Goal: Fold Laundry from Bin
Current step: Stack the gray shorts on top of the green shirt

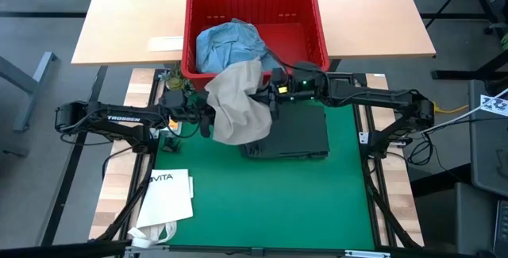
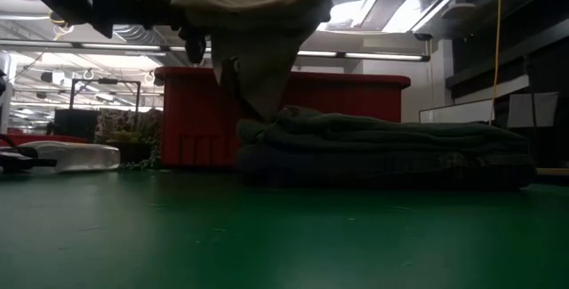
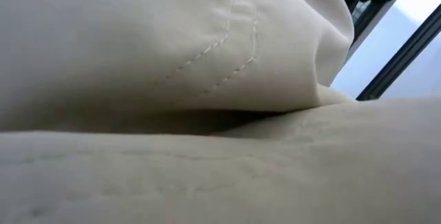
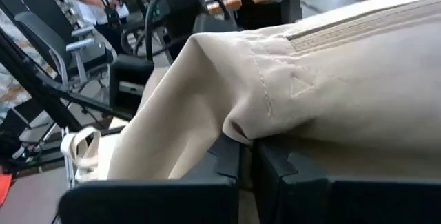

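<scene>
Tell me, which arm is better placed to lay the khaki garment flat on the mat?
Probably right: its fingers pinch the khaki garment above the folded stack. The left gripper holds its other edge, nearer the open mat.

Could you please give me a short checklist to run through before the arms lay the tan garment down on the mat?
1. Right gripper holds the khaki-tan fabric garment: ok, jaws shut on a folded edge.
2. Left gripper holds the garment: cannot tell, its wrist view is filled with cloth.
3. Garment lifted clear of the red ribbed plastic bin: ok, it hangs between the arms in front of the bin.
4. Garment clear of the folded stack of dark garments: not ok, its lower end hangs down onto the stack's edge.
5. Bare green mat in front of the stack: ok.
6. Light blue denim jeans remain in the bin: ok.
</scene>
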Tool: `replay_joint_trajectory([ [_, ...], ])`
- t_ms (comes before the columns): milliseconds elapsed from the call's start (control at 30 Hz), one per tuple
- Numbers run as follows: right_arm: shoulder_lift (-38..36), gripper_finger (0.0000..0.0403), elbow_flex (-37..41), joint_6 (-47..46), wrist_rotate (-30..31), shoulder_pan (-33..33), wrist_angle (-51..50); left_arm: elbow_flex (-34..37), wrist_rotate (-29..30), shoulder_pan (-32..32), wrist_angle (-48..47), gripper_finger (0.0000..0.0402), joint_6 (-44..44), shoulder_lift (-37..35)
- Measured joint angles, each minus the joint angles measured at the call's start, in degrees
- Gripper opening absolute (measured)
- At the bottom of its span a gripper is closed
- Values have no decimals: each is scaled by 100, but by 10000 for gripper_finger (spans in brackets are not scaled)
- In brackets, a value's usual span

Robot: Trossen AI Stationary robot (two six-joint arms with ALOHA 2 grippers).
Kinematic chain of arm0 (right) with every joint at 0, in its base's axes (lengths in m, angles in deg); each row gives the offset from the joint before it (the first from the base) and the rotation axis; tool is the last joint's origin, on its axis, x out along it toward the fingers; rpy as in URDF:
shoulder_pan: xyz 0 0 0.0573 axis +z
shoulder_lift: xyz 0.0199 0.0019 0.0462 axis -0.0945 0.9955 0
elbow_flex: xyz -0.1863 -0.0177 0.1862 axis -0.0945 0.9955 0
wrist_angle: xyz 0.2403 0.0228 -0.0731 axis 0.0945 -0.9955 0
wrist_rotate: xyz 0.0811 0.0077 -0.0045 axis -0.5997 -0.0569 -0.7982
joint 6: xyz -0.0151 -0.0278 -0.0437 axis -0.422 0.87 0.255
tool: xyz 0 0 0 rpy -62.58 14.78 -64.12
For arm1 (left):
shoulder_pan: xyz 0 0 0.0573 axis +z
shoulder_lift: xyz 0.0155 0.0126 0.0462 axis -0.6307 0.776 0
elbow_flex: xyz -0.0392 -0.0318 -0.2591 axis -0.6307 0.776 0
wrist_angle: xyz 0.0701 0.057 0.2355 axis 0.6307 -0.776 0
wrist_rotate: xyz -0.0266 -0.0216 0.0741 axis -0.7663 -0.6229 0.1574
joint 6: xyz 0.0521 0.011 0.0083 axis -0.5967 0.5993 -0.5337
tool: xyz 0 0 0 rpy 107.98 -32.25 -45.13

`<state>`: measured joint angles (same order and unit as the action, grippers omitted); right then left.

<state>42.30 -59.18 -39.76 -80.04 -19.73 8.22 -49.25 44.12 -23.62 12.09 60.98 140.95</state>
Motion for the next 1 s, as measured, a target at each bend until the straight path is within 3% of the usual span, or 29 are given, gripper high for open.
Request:
replay_joint_trajectory([
  [300,-43,14,0,158,-57,7,-1153,4,151,-250,-678,78,-136,2],
  [567,-239,14,0,159,-32,7,-2419,6,840,-778,-929,78,-300,76],
  [867,-835,14,0,162,303,9,-2913,9,1441,-1008,-703,78,-328,350],
  [1000,-1121,14,0,162,439,9,-3151,9,1582,-1003,-173,78,-582,507],
])
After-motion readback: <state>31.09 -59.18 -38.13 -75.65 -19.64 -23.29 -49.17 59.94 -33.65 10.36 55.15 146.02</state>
